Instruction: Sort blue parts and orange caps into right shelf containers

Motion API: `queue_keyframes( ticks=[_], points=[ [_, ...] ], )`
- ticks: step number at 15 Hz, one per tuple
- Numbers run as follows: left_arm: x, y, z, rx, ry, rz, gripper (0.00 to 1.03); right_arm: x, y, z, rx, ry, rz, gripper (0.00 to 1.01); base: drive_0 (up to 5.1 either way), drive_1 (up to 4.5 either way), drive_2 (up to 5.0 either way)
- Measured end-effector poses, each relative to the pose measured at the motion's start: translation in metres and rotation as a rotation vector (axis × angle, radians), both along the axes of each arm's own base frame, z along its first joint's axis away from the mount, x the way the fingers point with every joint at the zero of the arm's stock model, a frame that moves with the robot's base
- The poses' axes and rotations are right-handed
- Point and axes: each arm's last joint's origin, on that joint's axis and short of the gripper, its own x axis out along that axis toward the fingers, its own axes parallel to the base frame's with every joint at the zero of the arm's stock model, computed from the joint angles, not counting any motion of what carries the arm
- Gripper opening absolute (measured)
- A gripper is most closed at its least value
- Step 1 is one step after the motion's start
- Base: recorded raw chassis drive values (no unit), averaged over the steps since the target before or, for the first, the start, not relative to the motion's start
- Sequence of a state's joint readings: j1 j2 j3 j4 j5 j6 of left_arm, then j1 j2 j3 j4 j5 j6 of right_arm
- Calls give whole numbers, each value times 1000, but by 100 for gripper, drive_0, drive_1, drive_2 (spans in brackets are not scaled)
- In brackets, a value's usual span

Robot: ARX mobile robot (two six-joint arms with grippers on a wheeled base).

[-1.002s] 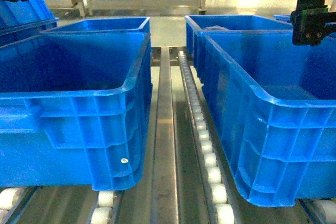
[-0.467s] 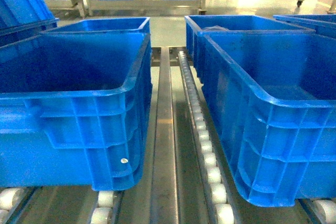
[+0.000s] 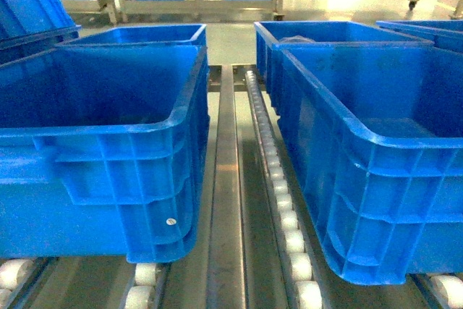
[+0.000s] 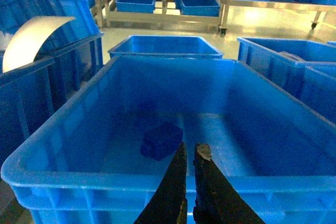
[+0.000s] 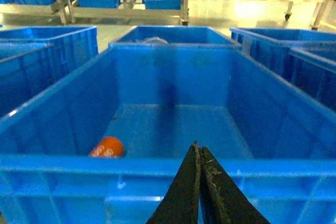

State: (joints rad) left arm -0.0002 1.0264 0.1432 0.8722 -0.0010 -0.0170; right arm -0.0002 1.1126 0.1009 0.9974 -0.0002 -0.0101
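Crates in two lanes on a roller rack. Left crate [image 4: 157, 182] holds one blue part [image 4: 160, 140] on its floor, near the middle. Right crate [image 5: 173, 182] holds one orange cap [image 5: 107, 147], on the floor at the near left corner. One kind per crate, so sorting looks under way, each arm serving its own side.

Left gripper [image 4: 188, 153] hangs above the near rim of its crate, fingers close with a thin gap between the tips, nothing held. Right gripper [image 5: 198, 153] sits likewise over its near rim, fingers pressed together, empty.

Head view shows neither arm; crate floors there are mostly hidden by the near walls, so part and cap go unseen. Rollers [image 3: 278, 179] run between the lanes. Farther crate [image 3: 318, 34] behind the right one holds something pale, too dim to name. Supply of unsorted pieces not in view.
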Motion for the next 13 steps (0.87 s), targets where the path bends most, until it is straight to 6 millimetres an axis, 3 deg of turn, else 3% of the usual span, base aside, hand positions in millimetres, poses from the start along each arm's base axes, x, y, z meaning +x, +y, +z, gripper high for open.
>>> queue_keyframes(
  ticks=[1, 3, 5, 13],
  points=[
    [-6, 0, -1, 0, -1, 0, 2, -9, 0, -6, 0, 30, 0, 2, 0, 0, 0],
    [-19, 0, -6, 0, -37, 0, 2, -18, 0, 1, 0, -11, 0, 2, 0, 0, 0],
    [-29, 0, -20, 0, 35, 0, 2, -28, 0, -1, 0, 5, 0, 2, 0, 0, 0],
    [-56, 0, -8, 0, -17, 0, 2, -55, 0, 7, 2, -23, 0, 2, 0, 0, 0]
  ],
)
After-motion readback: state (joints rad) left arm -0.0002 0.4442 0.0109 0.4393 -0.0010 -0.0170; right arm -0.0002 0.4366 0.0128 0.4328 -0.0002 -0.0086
